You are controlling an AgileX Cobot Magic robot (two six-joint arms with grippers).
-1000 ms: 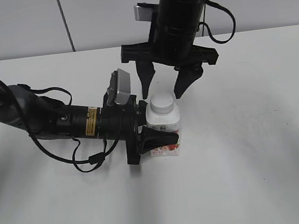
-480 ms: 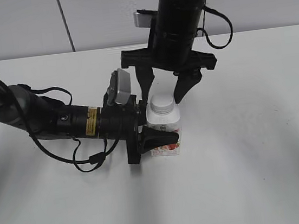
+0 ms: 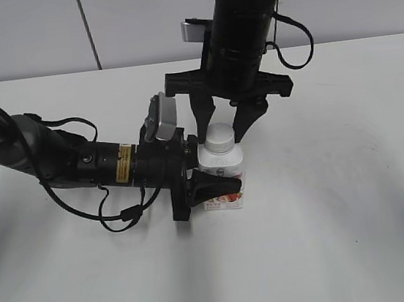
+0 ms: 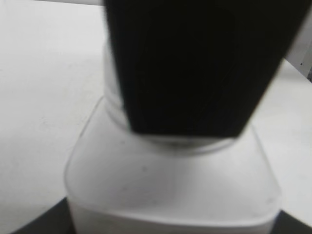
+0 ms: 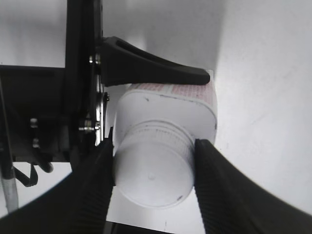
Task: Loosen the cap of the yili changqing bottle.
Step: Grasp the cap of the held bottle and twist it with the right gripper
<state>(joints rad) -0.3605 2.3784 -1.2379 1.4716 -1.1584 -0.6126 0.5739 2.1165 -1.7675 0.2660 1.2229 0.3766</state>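
Observation:
The yili changqing bottle [image 3: 223,169] stands upright on the white table, white with a red-pink label low down. My left gripper [image 3: 223,176] comes in from the left and is shut on the bottle's body; one black finger [image 3: 221,187] crosses the label. The white cap [image 3: 219,137] sits on the neck. My right gripper [image 3: 223,132] hangs straight down over it. In the right wrist view its two ribbed fingers [image 5: 92,187] press against both sides of the cap [image 5: 153,170]. In the left wrist view the bottle's shoulder [image 4: 170,190] fills the frame and a black finger hides the cap.
The white table [image 3: 342,215] stretches to the right and front of the bottle. The left arm's body and its black cables [image 3: 121,216] lie along the table on the left. A grey wall stands behind the table.
My right gripper has come down over the bottle and its fingers have closed in onto the cap. The left gripper and the bottle have not moved.

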